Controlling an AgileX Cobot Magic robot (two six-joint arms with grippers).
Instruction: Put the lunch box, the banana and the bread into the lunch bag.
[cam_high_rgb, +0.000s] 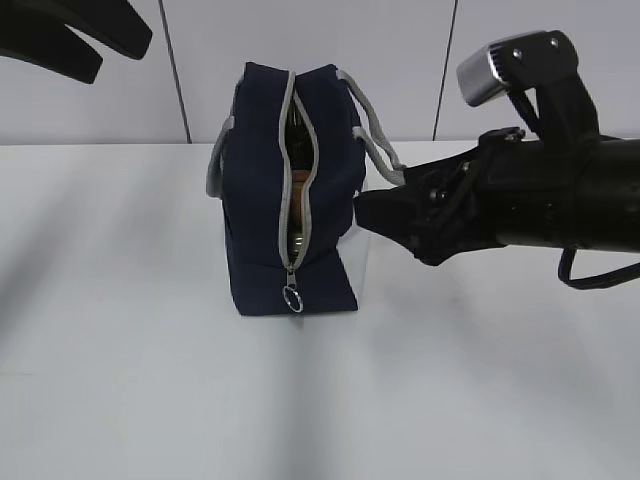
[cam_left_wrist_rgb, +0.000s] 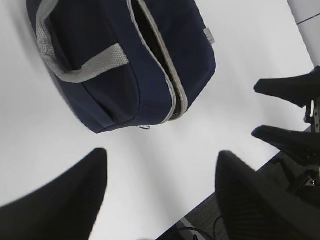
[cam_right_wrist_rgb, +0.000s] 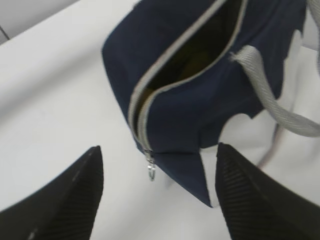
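Fingers of both the left gripper (cam_left_wrist_rgb: 160, 192) and right gripper (cam_right_wrist_rgb: 157, 192) stand spread and empty near the lunch bag (cam_high_rgb: 260, 190) — upright on the table (cam_high_rgb: 120, 380), zipper open, brownish and yellowish contents glimpsed inside — so packing looks mostly done.

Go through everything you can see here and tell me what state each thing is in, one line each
lunch bag: upright on the table, zipper open, something brownish and yellowish inside that cannot be made out.
zipper pull: ring hanging at the bottom end of the zipper.
handles: loose, not held.
left gripper: open, empty, above the table, apart from the bag.
right gripper: open, empty, close to the bag's zipper end.
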